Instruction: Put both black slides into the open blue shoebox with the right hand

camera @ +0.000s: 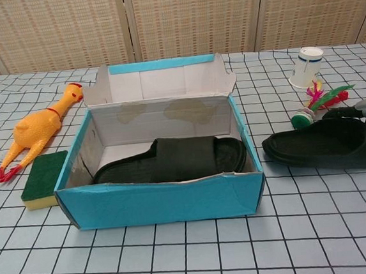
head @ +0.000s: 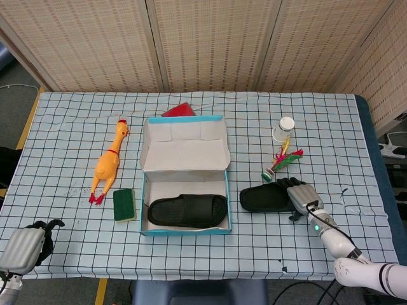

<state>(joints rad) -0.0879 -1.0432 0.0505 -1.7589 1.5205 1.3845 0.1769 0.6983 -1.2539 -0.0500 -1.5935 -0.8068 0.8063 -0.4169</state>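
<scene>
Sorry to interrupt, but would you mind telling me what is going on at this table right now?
A two-armed robot is packing black slides into the open blue shoebox. One slide already lies inside it. The right hand grips the strap end of the second slide, which is to the right of the box; in the chest view it looks slightly raised off the cloth. The left hand waits at the near left table edge, holding nothing. A rubber chicken, sponge and cup lie around untouched.

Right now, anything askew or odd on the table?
A few things. The paper cup stands upside down beside the feathered shuttlecock, which lies on its side. The rubber chicken lies flat. A red object pokes out from behind the shoebox. Nothing looks spilled or damaged.
</scene>
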